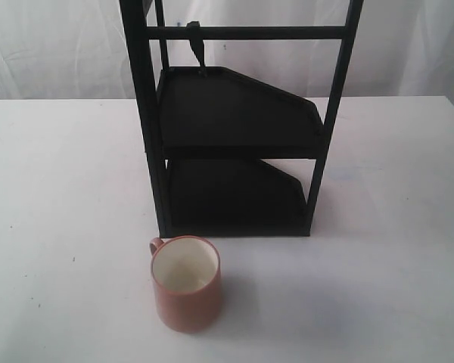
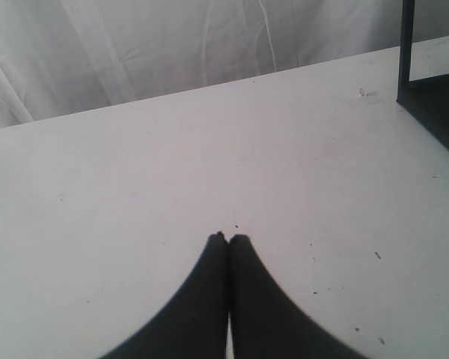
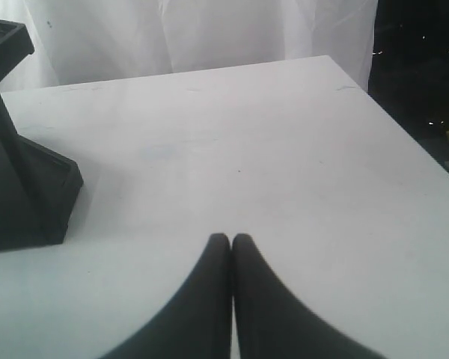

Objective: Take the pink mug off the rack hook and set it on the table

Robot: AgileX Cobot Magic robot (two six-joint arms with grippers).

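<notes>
Left gripper (image 2: 228,238): fingertips pressed together, holding nothing. Right gripper (image 3: 230,238): fingertips likewise together, holding nothing.

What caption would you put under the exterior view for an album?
Pink mug standing upright on the white table in front of the black two-shelf rack, its hook bare.

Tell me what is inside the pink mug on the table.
The pink mug stands upright on the table. Its cream-white inside shows nothing in it, down to the bottom. Only the near inner wall is hidden, behind the front of the mug.
</notes>
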